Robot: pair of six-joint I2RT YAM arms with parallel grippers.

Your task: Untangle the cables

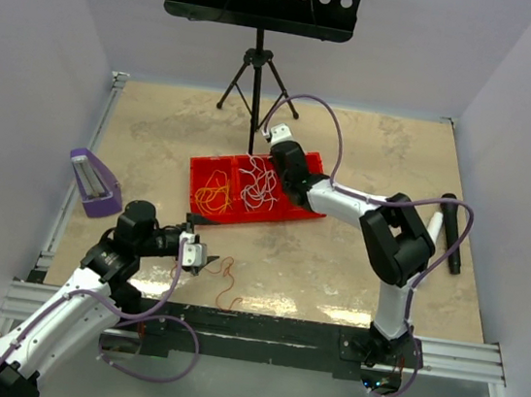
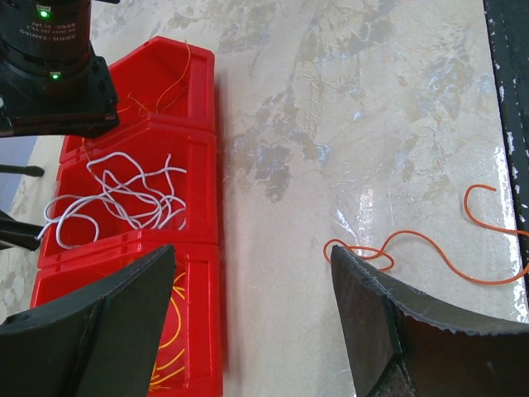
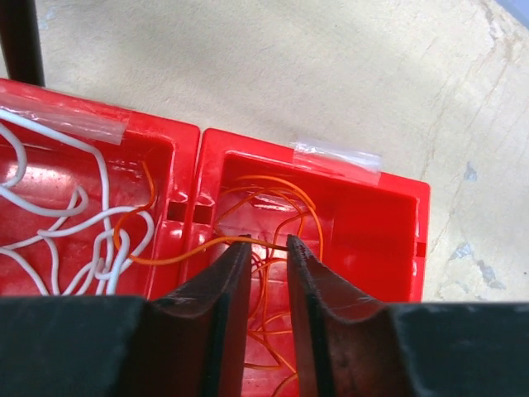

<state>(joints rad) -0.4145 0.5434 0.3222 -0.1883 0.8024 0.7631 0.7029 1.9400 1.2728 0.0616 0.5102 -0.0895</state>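
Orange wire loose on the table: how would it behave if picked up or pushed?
Probably floppy: the orange wire lies in loose squiggles on the table. So thin, likely very light; a push may just slide or curl it.

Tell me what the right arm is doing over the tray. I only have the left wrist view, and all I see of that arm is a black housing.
Observer: The right gripper is down in the end compartment of the red tray, with its jaws a narrow gap apart.
Operator: Is it holding anything?
Observer: An orange cable crosses the jaw tips and runs in among the white cables in the next compartment. I cannot tell whether it is gripped.
Operator: Is anything out of frame near the left gripper?
Observer: A purple object stands on the table off to its left, apart from it.
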